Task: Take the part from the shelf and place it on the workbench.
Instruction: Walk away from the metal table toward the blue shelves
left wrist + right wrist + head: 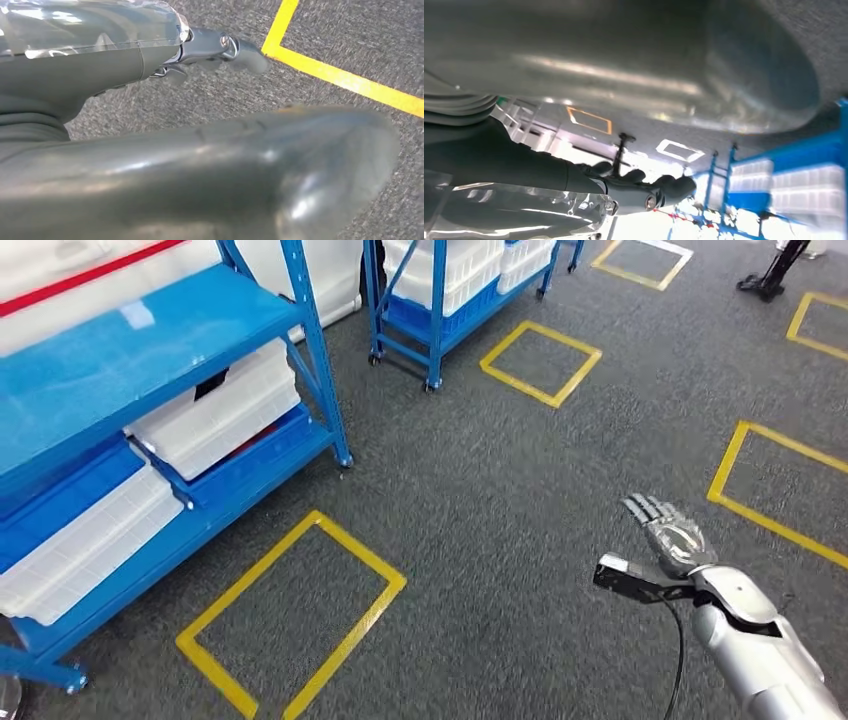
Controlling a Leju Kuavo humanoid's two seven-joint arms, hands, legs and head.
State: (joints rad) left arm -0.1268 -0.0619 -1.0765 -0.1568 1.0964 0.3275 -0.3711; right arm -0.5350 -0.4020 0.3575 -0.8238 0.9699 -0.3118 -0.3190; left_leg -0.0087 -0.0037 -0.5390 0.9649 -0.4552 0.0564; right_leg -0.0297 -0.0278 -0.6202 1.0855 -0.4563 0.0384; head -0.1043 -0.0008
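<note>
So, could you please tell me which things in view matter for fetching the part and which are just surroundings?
For the job:
- blue shelf
- white bins
- right hand, holding nothing
- left hand

Just surroundings:
- second blue rack
- yellow floor squares

Warehouse-style workshop: blue shelving racks (150, 370), white bins (215, 415), yellow-taped floor squares (295, 620).

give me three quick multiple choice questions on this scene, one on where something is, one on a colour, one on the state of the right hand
1. Where is the near blue shelf in the head view?
A. left
B. right
C. behind the arm

2. What colour are the floor squares?
A. red
B. yellow
C. white

3. What state is the right hand in?
A. holding a part
B. curled into a fist
C. holding nothing, fingers out

Answers: 1 A, the shelf fills the left side. 2 B, yellow tape outlines lie on the grey carpet. 3 C, its fingers are extended over bare carpet.
</note>
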